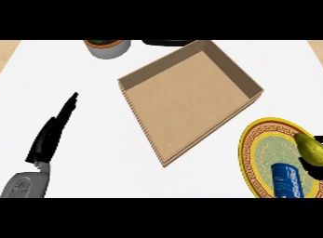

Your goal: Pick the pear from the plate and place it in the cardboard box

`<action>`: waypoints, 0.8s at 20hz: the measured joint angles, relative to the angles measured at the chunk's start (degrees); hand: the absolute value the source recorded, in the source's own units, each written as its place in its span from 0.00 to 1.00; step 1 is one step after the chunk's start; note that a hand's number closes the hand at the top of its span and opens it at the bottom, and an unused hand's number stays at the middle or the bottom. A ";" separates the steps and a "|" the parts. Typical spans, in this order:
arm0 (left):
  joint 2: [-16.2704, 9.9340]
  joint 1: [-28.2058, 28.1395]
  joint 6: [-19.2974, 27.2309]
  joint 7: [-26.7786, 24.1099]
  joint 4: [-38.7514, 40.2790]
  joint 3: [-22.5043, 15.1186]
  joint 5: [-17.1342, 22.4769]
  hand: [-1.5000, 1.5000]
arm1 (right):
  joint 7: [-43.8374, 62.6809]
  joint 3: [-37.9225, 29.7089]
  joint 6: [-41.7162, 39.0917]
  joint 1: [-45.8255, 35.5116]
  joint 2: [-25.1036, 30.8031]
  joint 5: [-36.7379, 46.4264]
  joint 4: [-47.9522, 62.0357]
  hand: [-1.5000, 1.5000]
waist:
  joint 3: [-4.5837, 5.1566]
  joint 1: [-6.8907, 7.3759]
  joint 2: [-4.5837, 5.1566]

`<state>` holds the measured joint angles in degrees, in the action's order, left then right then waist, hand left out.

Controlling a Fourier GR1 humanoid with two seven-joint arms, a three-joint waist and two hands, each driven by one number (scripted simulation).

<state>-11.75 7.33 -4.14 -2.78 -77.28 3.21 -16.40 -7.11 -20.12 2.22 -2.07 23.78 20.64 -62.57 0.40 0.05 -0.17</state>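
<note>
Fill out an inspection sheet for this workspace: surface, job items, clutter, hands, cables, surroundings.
Surface: white counter, wooden floor at both upper corners.
Job items: yellow-green pear at the right side of the gold-rimmed plate; cardboard box holds nothing, sits left of the plate.
Clutter: blue can on the plate; grey pot at the far edge; dark object beside it, too cut off to identify.
Hands: left hand open, fingers straight, resting at left; right hand curled round the pear.
Cables: nothing seen.
Surroundings: nothing seen.
</note>
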 measured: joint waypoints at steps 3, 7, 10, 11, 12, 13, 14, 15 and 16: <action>0.44 1.50 -0.57 0.10 -0.21 -1.40 -0.55 0.50 | 8.38 4.58 5.67 -4.53 -2.01 7.51 -1.80 1.00 | 0.55 2.90 0.57; 1.03 3.18 -1.74 -0.40 -0.56 -3.44 -1.06 0.50 | 16.93 9.39 8.11 -9.37 -2.57 15.93 -2.07 1.00 | 1.39 7.96 1.96; 1.49 4.21 -2.52 -0.47 -0.60 -4.81 -1.43 0.50 | 24.12 12.55 7.32 -12.18 -2.58 21.70 -3.47 1.00 | 1.98 10.34 2.05; 1.68 4.60 -2.72 -0.42 -0.59 -5.25 -1.57 0.50 | 26.91 13.46 7.57 -13.73 -3.04 23.60 -3.51 1.00 | 1.91 11.07 2.16; 1.77 5.00 -2.91 -0.38 -0.54 -5.57 -1.69 0.50 | 29.65 14.25 7.57 -15.12 -3.14 25.63 -3.49 1.00 | 1.84 11.61 2.22; 1.88 5.38 -3.11 -0.32 -0.49 -5.84 -1.74 0.50 | 32.33 15.09 7.32 -16.26 -3.19 27.73 -3.55 1.00 | 1.77 12.01 2.23; 2.10 5.66 -3.29 -0.25 -0.40 -6.30 -1.91 0.50 | 35.21 15.92 6.93 -17.37 -3.39 29.73 -3.61 1.00 | 1.69 12.32 2.23; 2.27 5.90 -3.47 -0.24 -0.37 -6.65 -2.00 0.50 | 38.33 16.56 6.40 -18.28 -3.37 31.85 -3.46 1.00 | 1.52 12.49 2.21; 2.41 6.00 -3.56 -0.22 -0.26 -6.93 -2.11 0.50 | 41.59 17.12 5.82 -19.30 -3.40 33.98 -3.25 1.00 | 1.32 12.63 2.19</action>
<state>-9.34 13.34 -7.70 -3.00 -77.54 -3.73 -18.51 34.49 -3.00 8.04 -21.38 20.38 54.62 -65.82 1.71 12.67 2.02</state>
